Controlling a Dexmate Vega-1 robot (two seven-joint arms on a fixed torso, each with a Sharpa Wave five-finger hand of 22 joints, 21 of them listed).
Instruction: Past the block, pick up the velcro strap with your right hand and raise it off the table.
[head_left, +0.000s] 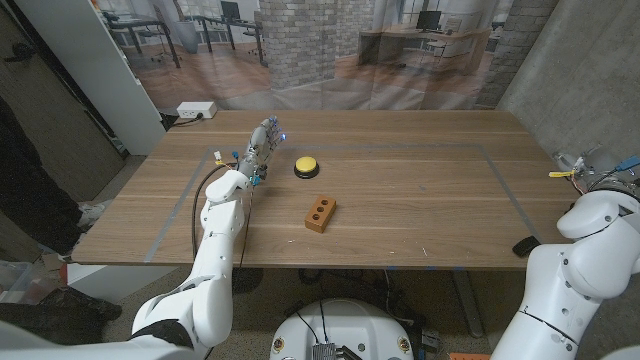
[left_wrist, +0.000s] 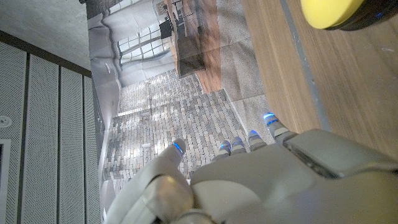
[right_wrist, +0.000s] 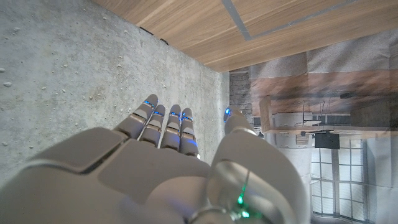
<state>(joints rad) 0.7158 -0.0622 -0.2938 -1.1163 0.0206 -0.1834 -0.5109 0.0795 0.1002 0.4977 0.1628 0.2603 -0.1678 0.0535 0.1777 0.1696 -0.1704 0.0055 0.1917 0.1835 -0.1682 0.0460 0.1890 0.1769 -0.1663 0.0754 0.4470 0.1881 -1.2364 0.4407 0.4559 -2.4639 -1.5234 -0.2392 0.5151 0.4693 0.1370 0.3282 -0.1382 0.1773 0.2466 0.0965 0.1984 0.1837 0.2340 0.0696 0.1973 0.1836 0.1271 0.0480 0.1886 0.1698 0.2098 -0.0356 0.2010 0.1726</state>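
Observation:
A small black velcro strap (head_left: 524, 245) lies at the table's front right corner, right of the brown block (head_left: 320, 213) with three holes near the table's middle. My right hand (head_left: 592, 168) hangs beyond the table's right edge, well behind the strap and apart from it. In the right wrist view that hand (right_wrist: 168, 155) has its fingers stretched out and holds nothing; a dark bit (right_wrist: 147, 30) at the table's edge may be the strap. My left hand (head_left: 262, 140) is over the table's back left, fingers extended and empty, also seen in the left wrist view (left_wrist: 249, 180).
A yellow button (head_left: 306, 166) on a black base sits just right of my left hand, also in the left wrist view (left_wrist: 348, 12). Grey tape (head_left: 505, 185) outlines a rectangle on the wooden table. A grey wall (head_left: 580, 70) stands close on the right.

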